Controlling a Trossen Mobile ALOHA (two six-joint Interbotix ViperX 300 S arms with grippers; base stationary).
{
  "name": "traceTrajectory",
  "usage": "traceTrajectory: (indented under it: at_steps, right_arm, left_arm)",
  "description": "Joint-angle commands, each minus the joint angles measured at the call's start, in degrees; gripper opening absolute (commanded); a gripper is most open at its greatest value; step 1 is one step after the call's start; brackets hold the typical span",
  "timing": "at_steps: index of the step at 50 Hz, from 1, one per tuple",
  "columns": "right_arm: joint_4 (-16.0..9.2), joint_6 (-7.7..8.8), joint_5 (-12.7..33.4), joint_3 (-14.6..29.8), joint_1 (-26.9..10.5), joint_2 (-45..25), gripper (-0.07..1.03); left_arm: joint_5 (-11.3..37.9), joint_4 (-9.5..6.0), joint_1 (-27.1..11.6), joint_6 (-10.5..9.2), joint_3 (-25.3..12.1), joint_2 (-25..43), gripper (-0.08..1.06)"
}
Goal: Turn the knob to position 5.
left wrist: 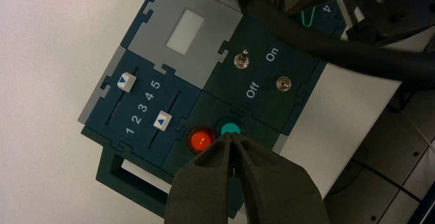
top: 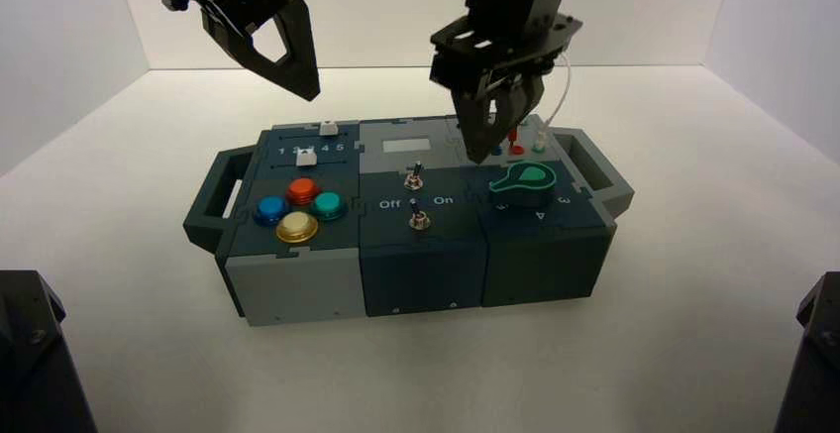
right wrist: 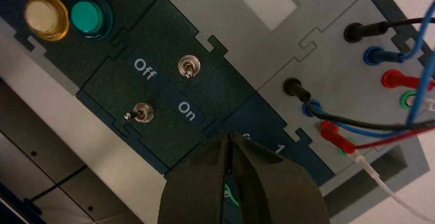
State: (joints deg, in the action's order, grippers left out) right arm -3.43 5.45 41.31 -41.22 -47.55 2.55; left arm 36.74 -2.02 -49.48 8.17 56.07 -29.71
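Note:
The dark-green knob (top: 525, 180) with its lighter teardrop top sits on the box's right block, pointer toward the front left. My right gripper (top: 487, 148) is shut and empty. It hangs just behind and left of the knob, close above the panel. In the right wrist view its shut fingertips (right wrist: 229, 136) cover most of the knob (right wrist: 229, 193), of which only a green sliver shows. A white "1" (right wrist: 279, 148) of the arc is readable there; position 5 is hidden. My left gripper (top: 292, 66) is shut and raised over the box's left half, above the teal button (left wrist: 229, 127).
Several coloured push buttons (top: 297, 210) fill the left block, with two white sliders (left wrist: 126, 81) behind them. Two metal toggle switches (right wrist: 188, 67) stand in the middle between "Off" and "On". Coloured wires (right wrist: 390, 126) plug in behind the knob. Handles (top: 213, 195) stick out at both ends.

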Motion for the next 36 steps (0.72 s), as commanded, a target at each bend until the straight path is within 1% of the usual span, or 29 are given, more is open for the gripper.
traceTrajectory:
  at_steps: [1, 10, 13, 17, 27, 36]
  right_arm:
    - [0.1, -0.18, 0.9, 0.7, 0.0, 3.2, -0.02]
    - [0.1, -0.53, 3.5, 0.4, 0.0, 4.8, -0.02]
    - [0.1, -0.53, 4.6, -0.1, 0.0, 5.4, -0.02]
    - [0.1, -0.62, 5.4, -1.9, 0.0, 6.8, -0.02]
    - [-0.1, -1.23, 5.4, -4.5, 0.0, 9.6, -0.02]
    - [-0.2, -1.23, 5.6, -4.4, 0.0, 10.0, -0.02]
  left_arm:
    - [-0.6, 0.35, -0.1, 0.53, -1.5, -0.3, -0.03]
    - [-1.0, 0.62, -0.1, 0.53, -1.1, -0.1, -0.03]
    - [-1.0, 0.62, 0.1, 0.53, -1.1, 0.0, -0.03]
    - [-1.0, 0.7, 0.4, 0.53, -1.0, 0.0, -0.03]
    - [-1.2, 0.79, 1.2, 0.53, -1.0, 0.1, -0.03]
    - [-1.2, 0.88, 1.3, 0.53, -1.0, 0.5, -0.03]
